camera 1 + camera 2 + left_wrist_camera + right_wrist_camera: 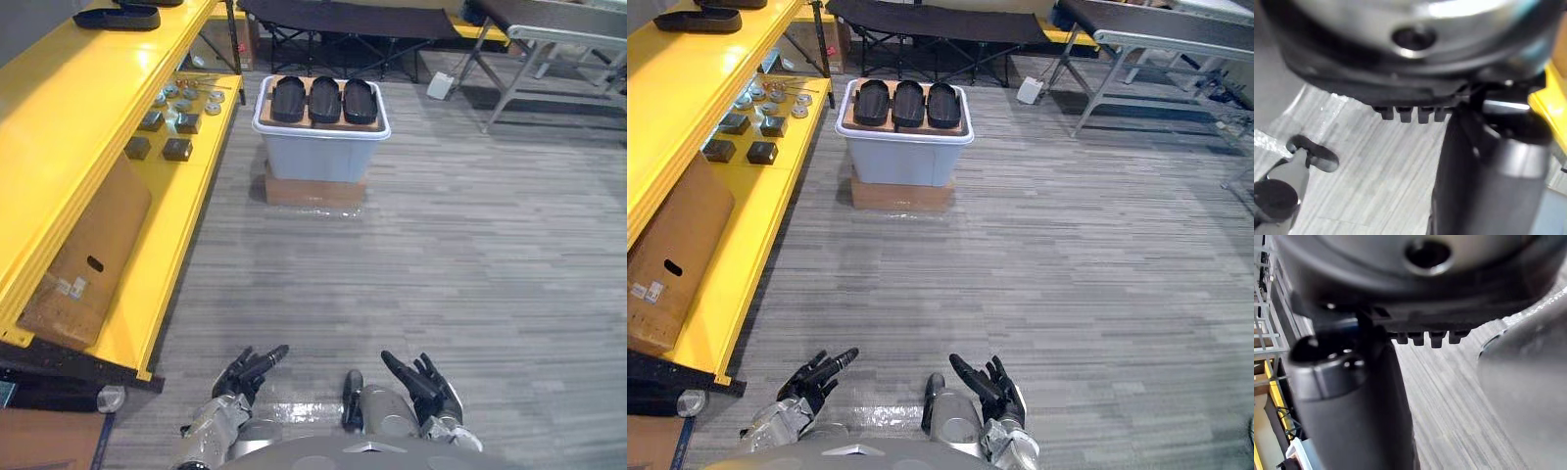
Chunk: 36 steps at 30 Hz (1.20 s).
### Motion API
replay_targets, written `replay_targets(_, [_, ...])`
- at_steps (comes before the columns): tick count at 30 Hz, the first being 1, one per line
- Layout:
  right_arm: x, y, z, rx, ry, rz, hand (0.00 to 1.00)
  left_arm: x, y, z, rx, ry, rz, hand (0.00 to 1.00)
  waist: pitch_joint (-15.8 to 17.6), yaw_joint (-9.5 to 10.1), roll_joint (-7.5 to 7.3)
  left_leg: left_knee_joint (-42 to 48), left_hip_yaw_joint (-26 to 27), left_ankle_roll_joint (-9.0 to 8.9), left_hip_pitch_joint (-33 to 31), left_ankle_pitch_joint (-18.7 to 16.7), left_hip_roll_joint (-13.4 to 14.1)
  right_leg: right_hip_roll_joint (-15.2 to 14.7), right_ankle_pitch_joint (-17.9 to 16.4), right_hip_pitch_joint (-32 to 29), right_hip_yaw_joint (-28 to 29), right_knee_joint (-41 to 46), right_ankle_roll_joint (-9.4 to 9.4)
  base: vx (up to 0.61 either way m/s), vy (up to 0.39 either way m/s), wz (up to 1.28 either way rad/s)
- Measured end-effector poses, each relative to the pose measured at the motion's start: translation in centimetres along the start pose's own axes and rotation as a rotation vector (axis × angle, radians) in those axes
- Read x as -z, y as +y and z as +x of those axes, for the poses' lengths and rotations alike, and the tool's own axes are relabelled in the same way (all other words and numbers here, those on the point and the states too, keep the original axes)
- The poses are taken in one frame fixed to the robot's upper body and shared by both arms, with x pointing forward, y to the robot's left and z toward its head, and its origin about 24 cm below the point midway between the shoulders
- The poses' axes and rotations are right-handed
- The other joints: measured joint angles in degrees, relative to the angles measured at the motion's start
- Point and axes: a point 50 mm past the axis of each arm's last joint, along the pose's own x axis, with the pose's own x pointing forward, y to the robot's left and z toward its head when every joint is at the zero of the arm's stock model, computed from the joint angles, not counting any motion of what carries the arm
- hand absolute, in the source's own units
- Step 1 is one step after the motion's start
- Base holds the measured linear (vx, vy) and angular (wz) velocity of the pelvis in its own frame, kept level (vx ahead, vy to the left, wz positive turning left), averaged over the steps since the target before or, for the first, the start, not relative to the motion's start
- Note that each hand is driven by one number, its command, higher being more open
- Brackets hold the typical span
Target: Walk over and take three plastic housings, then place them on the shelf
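Both hands sit low at 6 o'clock in the head views, over grey carpet (470,255).
- Left hand (247,372): fingers straight and apart, pointing to about 1 o'clock, nothing in it.
- Right hand (426,384): fingers also straight and apart, pointing to about 11 o'clock, empty.

Three plastic housings (324,99): black, oval, side by side in a row on a brown board (323,125). The board lies on top of a pale bin (318,157), and the bin sits on a flat cardboard box (315,191) on the floor. The stack is at 12 o'clock from the hands, well apart from both, with bare carpet between.

Yellow shelf (88,127) runs along 9 to 11 o'clock.
- Top level: two housings at the far end.
- Lower level: small dark blocks (177,149), round parts (186,95) just beyond them, and a tilted cardboard carton (88,255) nearer.

Black cot (343,22) at 12 o'clock behind the bin. Table (568,39) at 1 to 2 o'clock.
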Motion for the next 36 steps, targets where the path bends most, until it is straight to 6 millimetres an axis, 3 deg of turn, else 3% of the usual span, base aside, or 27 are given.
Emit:
replay_targets(1, [-0.1, 0.0, 0.0, -0.001, -0.004, -0.01, 1.0, 0.3, 0.3, -0.1, -0.01, 0.005, -0.033, 1.0, -0.21, -0.13, 0.39, 7.13, -0.04, -0.25, -2.04, 0.37, 1.84, 1.09, -0.07, 1.0, -0.49, 0.81, -1.81, 0.49, -0.264, 0.08])
replay_targets(2, [-0.4, -0.1, 0.0, -0.005, -0.009, -0.026, 1.0, 0.3, 0.1, -0.1, -0.007, 0.003, -0.057, 1.0, -0.2, -0.08, 0.77, 18.13, 0.06, -1.63, -5.83, 2.48, 4.08, 2.49, -0.69, 3.02, -0.55, 0.6, -3.59, 0.5, -0.269, -0.01])
replay_targets(3, [-0.5, 0.1, 0.1, -0.016, -0.014, -0.034, 1.0, 0.1, 0.1, -0.2, -0.004, -0.012, -0.07, 1.0, -0.01, 0.18, 1.25, 24.93, 0.13, -1.46, -8.33, 4.73, 5.5, 3.35, -1.21, 4.7, -0.44, -0.33, -4.48, 0.52, -0.25, -0.22])
replay_targets(4, [-1.2, 0.5, 0.5, -0.038, -0.03, -0.052, 1.0, -0.1, 0.2, -0.2, -0.008, -0.027, -0.095, 1.0, 0.73, 0.56, 1.32, 33.25, -0.12, -1.4, -12.09, 3.96, 7.09, 4.76, -1.89, 8.33, -0.11, -2.62, -5.53, 0.44, -0.15, -0.24])
replay_targets(5, [-1.2, 0.6, 0.5, -0.041, -0.031, -0.057, 1.0, -0.3, 0.2, -0.2, -0.008, -0.036, -0.108, 1.0, 0.83, 0.61, 1.25, 34.67, -0.63, -1.46, -13.52, 3.58, 6.67, 4.88, -2.1, 10.14, 0.14, -3.89, -5.85, 0.52, -0.153, -0.38])
replay_targets(6, [-1.6, 0.8, 0.7, -0.049, -0.041, -0.064, 1.0, -0.7, 0.2, -0.1, 0.002, -0.055, -0.128, 1.0, 1.07, 1.32, 0.88, 33.02, -0.41, -1.31, -15.24, 2.38, 4.43, 4.47, -2.19, 13.69, 1.54, -6.17, -6.02, 0.49, -0.11, -0.56])
replay_targets(7, [-2.3, 1.2, 1.1, -0.059, -0.063, -0.07, 1.0, -1.1, 0.0, -0.1, 0.014, -0.071, -0.127, 1.0, 1.72, 1.87, -0.09, 28.15, 0.38, -0.97, -17.13, 2.1, 1.92, 3.55, -2.24, 16.28, 3.15, -8.14, -6.09, 0.49, -0.09, -0.61])
replay_targets(9, [-3.7, 1.8, 1.8, -0.072, -0.108, -0.078, 1.0, -1.4, -0.4, -0.1, 0.038, -0.091, -0.126, 1.0, 2.8, 2.23, 0.38, 19.1, 1.31, -0.01, -21.14, 3.01, -1.62, 2.25, -2.29, 19.57, 4.52, -10.46, -6.08, 0.49, 0.026, -0.48])
replay_targets(11, [-4.3, 1.4, 1.9, -0.057, -0.121, -0.093, 1.0, -1.7, -0.8, -0.1, 0.054, -0.116, -0.133, 1.0, 4.26, 2.99, 1.39, 7.29, 0.39, 0.09, -24.18, 9.95, -4.25, 1.4, -3.07, 22.66, 4.9, -11.18, -4.97, 0.46, 0.143, -0.34])
replay_targets(13, [-4.1, 0.7, 1.6, -0.033, -0.108, -0.116, 1.0, -1.4, -0.6, -0.4, 0.048, -0.125, -0.161, 1.0, 4.78, 4.14, 3.26, -5.37, -0.87, -0.27, -24.61, 21.77, -4.0, 2.49, -6.9, 26.89, 6.53, -11.5, -2.64, 0.44, 0.224, -0.38])
replay_targets(14, [-3.3, 1.2, 1.6, -0.042, -0.081, -0.12, 1.0, -1.5, 0.1, -0.5, 0.025, -0.133, -0.179, 1.0, 4.77, 4.56, 2.42, -3.08, 0.17, 6.81, -23.75, 28.86, -4.45, 1.75, -10.04, 29.73, 7.86, -11.03, -0.9, 0.38, 0.237, -0.26])
replay_targets(15, [-3.0, 1.7, 1.6, -0.054, -0.073, -0.117, 1.0, -1.9, 0.5, -0.5, 0.01, -0.145, -0.178, 1.0, 4.75, 4.25, 0.61, -2.8, 0.65, 6.35, -23.77, 27.77, -5.47, 0.5, -10.34, 29.59, 7.83, -10.61, -0.84, 0.44, 0.253, -0.14])
replay_targets(17, [-2.8, 2.5, 1.7, -0.084, -0.067, -0.132, 1.0, -2.3, 1.4, -0.7, -0.013, -0.172, -0.185, 1.0, 5.73, 4.72, -1.64, -0.72, 1.7, 7.69, -24.68, 24.63, -7.24, -1.63, -9.52, 28.01, 9.25, -7.4, -0.81, 0.32, 0.183, 0.03])
replay_targets(21, [-2.5, 1.9, 1.8, -0.048, -0.046, -0.128, 1.0, -0.7, 3.1, -1.0, -0.096, -0.096, -0.194, 1.0, 5.16, 4.79, -2.66, 2.12, 2.69, 9.25, -24.33, 19.42, -9.96, -4.21, -7.55, 25.17, 12.65, 0.92, 1.53, 0.32, 0.204, 0.06])
replay_targets(22, [-2.3, 1.7, 1.9, -0.033, -0.036, -0.12, 1.0, -0.3, 3.6, -1.0, -0.122, -0.075, -0.189, 1.0, 4.93, 4.74, -3.28, -1.44, 2.72, 9.23, -21.86, 19.35, -11.86, -5.79, -5.28, 21.27, 13.55, 9.74, 4.59, 0.32, 0.199, 0.29])
replay_targets(23, [-2.1, 1.4, 1.8, -0.016, -0.025, -0.117, 1.0, -0.1, 3.8, -1.1, -0.131, -0.059, -0.183, 1.0, 4.8, 4.48, -3.54, -6.19, 2.77, 9.11, -18.17, 19.44, -13.44, -6.67, 0.85, 15.92, 15.4, 20.17, 9.1, 0.33, 0.18, 0.38])
replay_targets(24, [-1.9, 1.4, 1.8, -0.009, -0.017, -0.116, 1.0, -0.1, 3.8, -1.0, -0.128, -0.057, -0.175, 1.0, 4.84, 4.12, -3.44, -8.05, 2.61, 9.04, -16.53, 19.49, -13.77, -6.55, 2.84, 13.44, 16.18, 25.54, 11.14, 0.33, 0.145, 0.45])
replay_targets(25, [-1.4, 1.3, 1.7, 0.0, -0.002, -0.113, 1.0, -0.1, 3.7, -1.0, -0.125, -0.051, -0.159, 1.0, 4.85, 3.87, -3.27, -9.73, 1.91, 8.8, -14.48, 19.65, -14.11, -6.35, 1.81, 9.66, 15.95, 32.79, 9.99, 0.32, 0.121, 0.5])
replay_targets(26, [-0.6, 1.2, 1.5, 0.009, 0.028, -0.108, 1.0, 0.1, 3.5, -1.0, -0.127, -0.037, -0.125, 1.0, 4.84, 3.38, -2.67, -10.72, 0.17, 8.82, -11.52, 19.63, -14.06, -6.53, -1.31, 4.92, 11.69, 37.75, 4.98, 0.31, 0.113, 0.5])
replay_targets(27, [-0.4, 1.1, 1.4, 0.011, 0.035, -0.108, 1.0, 0.1, 3.5, -0.9, -0.126, -0.035, -0.118, 1.0, 4.85, 3.09, -2.52, -10.93, -0.31, 9.05, -10.42, 19.48, -13.96, -6.66, -2.94, 3.63, 9.53, 37.35, 3.69, 0.33, 0.098, 0.51])
replay_targets(28, [-0.4, 1.0, 1.3, 0.016, 0.026, -0.114, 1.0, 0.0, 3.4, -0.9, -0.122, -0.035, -0.109, 1.0, 4.94, 2.88, -2.32, -10.9, -0.68, 9.61, -8.98, 18.85, -13.65, -6.76, -5.52, 2.65, 6.74, 34.54, 3.7, 0.34, 0.064, 0.44])
replay_targets(29, [-0.5, 0.8, 1.3, 0.039, 0.024, -0.116, 1.0, -0.3, 3.1, -0.7, -0.11, -0.036, -0.099, 1.0, 5.06, 2.88, -1.85, -10.08, -1.82, 10.01, -7.04, 18.36, -12.76, -6.1, -8.1, 1.28, 2.87, 24.83, 3.76, 0.42, 0.048, 0.43])
replay_targets(30, [-0.5, 0.7, 1.3, 0.046, 0.022, -0.114, 1.0, -0.4, 3.0, -0.6, -0.104, -0.039, -0.094, 1.0, 5.04, 2.83, -1.57, -9.86, -2.41, 10.14, -6.7, 18.19, -12.32, -5.47, -8.12, 1.07, 2.09, 20.18, 3.71, 0.35, 0.01, 0.59])
replay_targets(31, [-0.5, 0.5, 1.2, 0.064, 0.012, -0.107, 1.0, -1.2, 2.1, -0.2, -0.075, -0.053, -0.082, 1.0, 5.18, 2.71, -1.27, -9.26, -4.39, 9.72, -6.16, 17.55, -11.67, -4.3, -7.73, 0.59, 2.16, 11.13, 3.96, 0.34, -0.031, 0.61])
replay_targets(33, [-0.5, 0.1, 1.0, 0.086, 0.0, -0.091, 1.0, -2.2, 0.8, 0.4, -0.017, -0.078, -0.069, 1.0, 5.08, 2.83, -1.01, -7.83, -7.21, 8.88, -5.65, 15.42, -10.66, -3.14, -6.35, -0.35, 4.2, 2.36, 4.8, 0.34, -0.074, 0.83])
replay_targets(35, [-0.4, 0.3, 0.9, 0.083, -0.014, -0.084, 1.0, -2.6, 0.0, 0.5, 0.017, -0.096, -0.076, 1.0, 4.98, 2.85, -1.17, -5.73, -8.75, 7.88, -4.83, 12.97, -10.22, -3.03, -3.49, -0.64, 5.55, -1.48, 4.43, 0.32, -0.126, 0.68])
replay_targets(36, [-0.4, 0.7, 0.7, 0.069, -0.027, -0.073, 1.0, -2.6, -0.5, 0.4, 0.037, -0.107, -0.087, 1.0, 4.33, 2.9, -1.54, -3.98, -9.45, 7.23, -4.17, 10.48, -10.16, -3.33, -1.64, -0.62, 5.81, -1.33, 3.32, 0.23, -0.125, 0.38])
